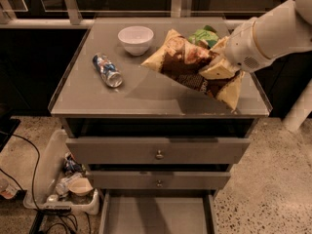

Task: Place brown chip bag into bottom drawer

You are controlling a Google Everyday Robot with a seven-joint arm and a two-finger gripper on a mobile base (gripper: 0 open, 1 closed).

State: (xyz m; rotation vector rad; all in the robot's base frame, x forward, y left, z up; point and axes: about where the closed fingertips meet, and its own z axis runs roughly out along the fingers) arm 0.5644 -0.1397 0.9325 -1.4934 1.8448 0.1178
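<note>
The brown chip bag (187,67), dark brown with cream-yellow ends, hangs tilted above the right half of the cabinet top, lifted off the surface. My gripper (217,68) comes in from the right on a white arm and is shut on the bag's right part. The bottom drawer (156,213) is pulled open below the cabinet front; its flat grey floor is bare.
A white bowl (135,39) stands at the back of the grey cabinet top (97,99). A blue can (107,70) lies on its side at the left. A green bag (204,35) lies behind the brown bag. Two knobbed drawers (159,154) are partly open. A bin of clutter (68,182) sits on the floor at left.
</note>
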